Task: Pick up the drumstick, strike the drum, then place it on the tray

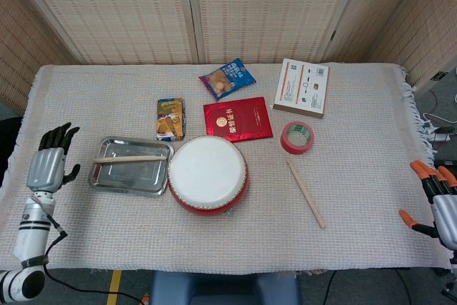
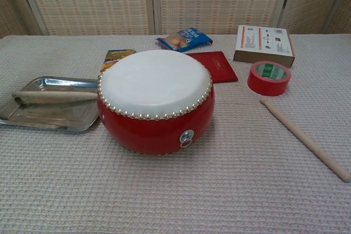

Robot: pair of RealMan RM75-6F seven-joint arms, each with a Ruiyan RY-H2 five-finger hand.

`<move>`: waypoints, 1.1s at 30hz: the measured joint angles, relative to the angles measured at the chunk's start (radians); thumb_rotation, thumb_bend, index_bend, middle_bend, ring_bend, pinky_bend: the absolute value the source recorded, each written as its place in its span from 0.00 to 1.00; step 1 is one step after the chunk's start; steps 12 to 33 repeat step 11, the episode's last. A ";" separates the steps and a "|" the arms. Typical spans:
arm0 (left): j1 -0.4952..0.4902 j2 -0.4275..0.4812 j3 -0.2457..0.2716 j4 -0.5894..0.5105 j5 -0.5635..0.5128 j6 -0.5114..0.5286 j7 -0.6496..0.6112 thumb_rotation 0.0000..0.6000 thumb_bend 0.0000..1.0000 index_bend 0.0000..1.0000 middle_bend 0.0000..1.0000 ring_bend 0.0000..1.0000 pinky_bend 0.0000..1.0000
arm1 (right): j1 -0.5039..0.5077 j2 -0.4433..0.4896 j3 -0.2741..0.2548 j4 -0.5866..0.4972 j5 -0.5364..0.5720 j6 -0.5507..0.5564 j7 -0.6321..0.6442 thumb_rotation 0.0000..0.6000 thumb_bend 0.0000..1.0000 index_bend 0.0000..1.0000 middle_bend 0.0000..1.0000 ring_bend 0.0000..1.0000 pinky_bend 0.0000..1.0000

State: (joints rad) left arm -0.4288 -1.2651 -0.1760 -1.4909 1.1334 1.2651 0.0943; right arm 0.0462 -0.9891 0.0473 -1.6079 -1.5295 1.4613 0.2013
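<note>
A red drum (image 1: 208,174) (image 2: 156,99) with a white skin stands mid-table. Left of it is a metal tray (image 1: 107,178) (image 2: 52,120) with one wooden drumstick (image 1: 129,159) (image 2: 55,95) lying across it. A second drumstick (image 1: 305,192) (image 2: 304,138) lies on the cloth right of the drum. My left hand (image 1: 49,165) hovers at the table's left edge, well clear of the tray, fingers apart and holding nothing. My right hand (image 1: 437,205) is off the table's right edge, fingers spread and empty. Neither hand shows in the chest view.
Behind the drum lie a red booklet (image 1: 237,118), a yellow snack box (image 1: 171,118), a blue snack bag (image 1: 227,78) and a white carton (image 1: 302,87). A red tape roll (image 1: 297,137) sits near the loose drumstick's far end.
</note>
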 measured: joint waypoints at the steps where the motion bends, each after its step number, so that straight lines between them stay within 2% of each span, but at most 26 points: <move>1: 0.022 0.010 0.010 -0.031 0.004 0.025 0.010 1.00 0.31 0.12 0.03 0.00 0.05 | 0.001 -0.002 0.000 0.003 -0.003 0.001 0.002 1.00 0.25 0.00 0.05 0.00 0.00; 5: 0.120 0.044 0.055 -0.138 0.039 0.129 0.035 1.00 0.31 0.12 0.03 0.00 0.05 | 0.004 -0.015 0.000 0.010 -0.015 0.012 -0.001 1.00 0.25 0.00 0.05 0.00 0.00; 11: 0.205 0.039 0.099 -0.192 0.109 0.247 0.065 1.00 0.31 0.12 0.03 0.00 0.04 | -0.003 -0.035 -0.001 0.004 -0.018 0.030 -0.035 1.00 0.25 0.00 0.05 0.00 0.00; 33: 0.205 0.039 0.099 -0.192 0.109 0.247 0.065 1.00 0.31 0.12 0.03 0.00 0.04 | -0.003 -0.035 -0.001 0.004 -0.018 0.030 -0.035 1.00 0.25 0.00 0.05 0.00 0.00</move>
